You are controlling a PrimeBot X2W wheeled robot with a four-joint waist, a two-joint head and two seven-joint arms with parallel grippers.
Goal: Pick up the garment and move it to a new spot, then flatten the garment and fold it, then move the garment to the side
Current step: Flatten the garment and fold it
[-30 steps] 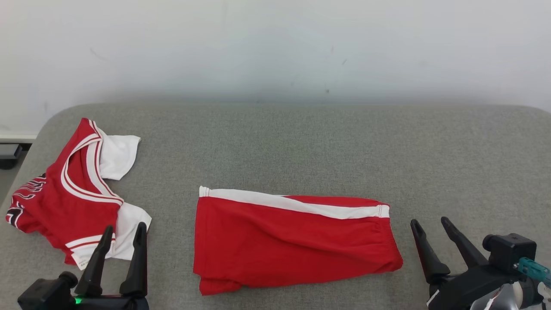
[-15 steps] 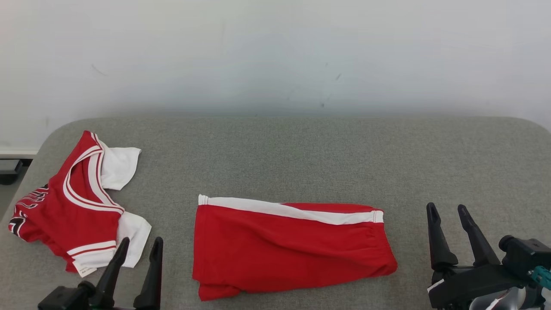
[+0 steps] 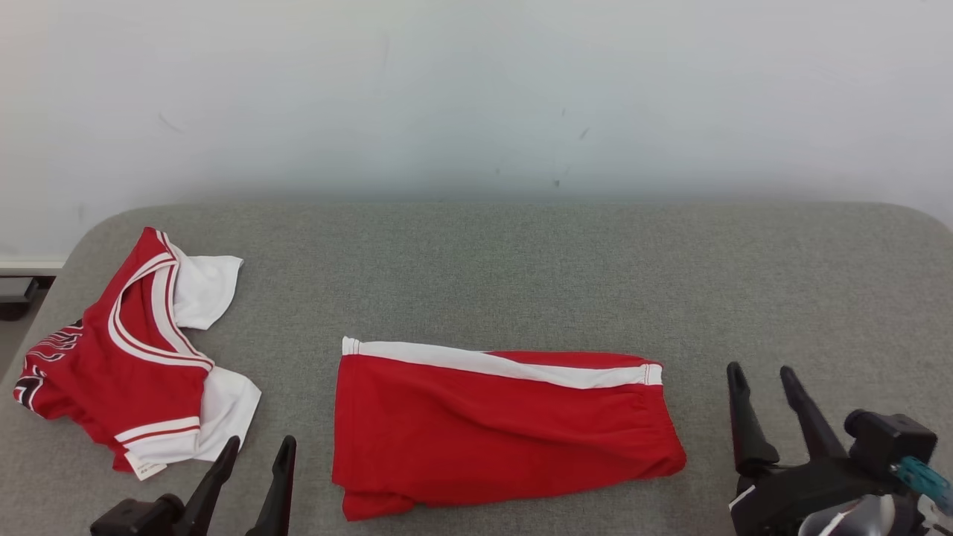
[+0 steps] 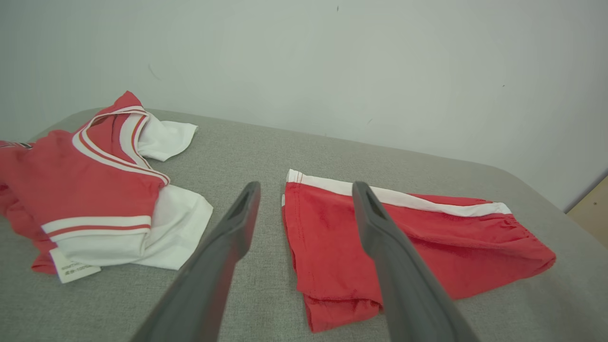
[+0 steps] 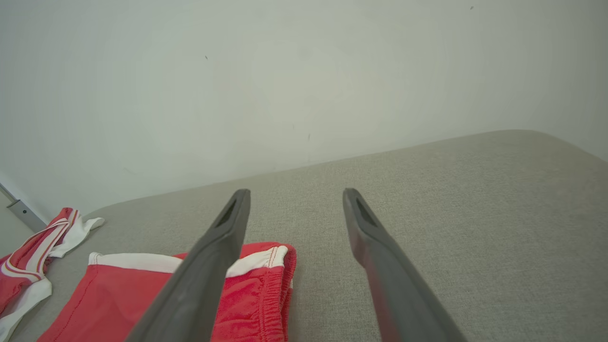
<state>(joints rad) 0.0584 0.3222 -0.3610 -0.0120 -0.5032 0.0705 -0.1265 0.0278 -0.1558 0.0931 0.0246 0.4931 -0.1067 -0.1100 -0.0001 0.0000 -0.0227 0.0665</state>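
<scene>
Now left jaws, right jaws wide, empty, flanking folded shorts (image 3: 499,439), pointing forward.

My left gripper (image 3: 259,447) sits low, fingers spread — empty. My right gripper (image 3: 762,372) grips nothing either, fingers apart, leaning left.

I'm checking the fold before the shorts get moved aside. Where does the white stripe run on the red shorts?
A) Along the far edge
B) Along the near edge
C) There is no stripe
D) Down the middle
A: the stripe runs along the far edge of the shorts, on the wall side.
</scene>
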